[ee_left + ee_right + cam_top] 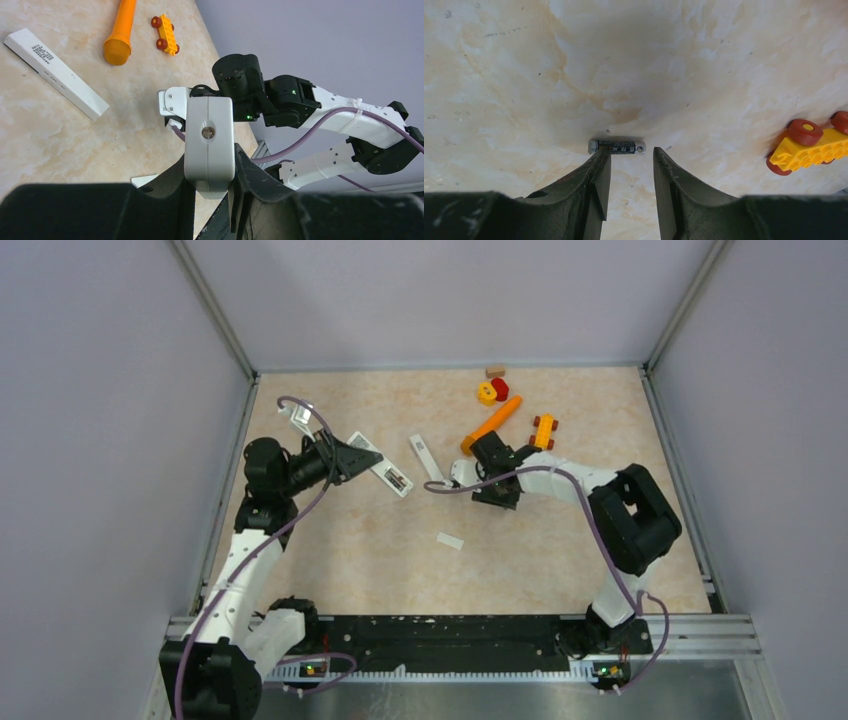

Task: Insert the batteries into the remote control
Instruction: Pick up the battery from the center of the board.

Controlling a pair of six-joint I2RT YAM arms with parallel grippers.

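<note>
Left hand [210, 172] is clenched on the remote control [209, 135], which it presents end-on. Right hand [629, 155] is parted and empty, its tips just short of one battery [616, 147] lying crosswise on the desk [674, 65].

Likely fault: the jaws would close along the cell's length, and off-centre, so it could skid or roll clear.

Only the right wrist view shows the battery. The overhead view hides it beneath the arm.

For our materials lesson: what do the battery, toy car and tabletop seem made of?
Battery: likely metal, silvery end caps, dark printed wrap. Toy car: glossy moulded plastic, studded yellow body, red wheels. Tabletop: matte beige marble pattern, perhaps laminate; unclear.
</note>
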